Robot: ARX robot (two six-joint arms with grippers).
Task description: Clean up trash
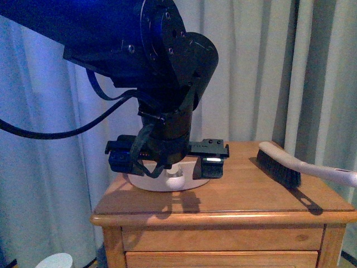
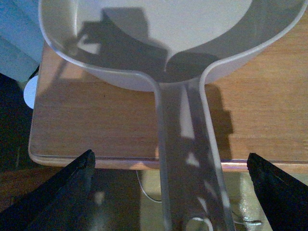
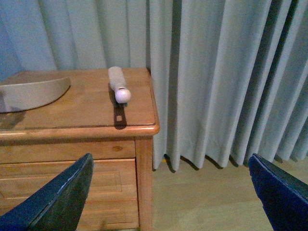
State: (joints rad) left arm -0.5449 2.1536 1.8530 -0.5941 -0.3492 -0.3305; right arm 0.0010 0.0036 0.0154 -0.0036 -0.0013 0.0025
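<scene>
Closest, the left gripper holds its fingers spread wide on either side of the white dustpan handle, gripping nothing. The dustpan rests on a wooden nightstand, with a brush lying apart from it. Likewise the right gripper hangs spread and empty. Where the trash lies cannot be told.

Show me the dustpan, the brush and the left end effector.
dustpan (image 2: pixel 144 43), left wrist view, bare inside floor of the pan.
brush (image 1: pixel 278 169), front view, black bristles.
left end effector (image 2: pixel 169 161), left wrist view, midway between its open fingertips, above the dustpan handle.
</scene>
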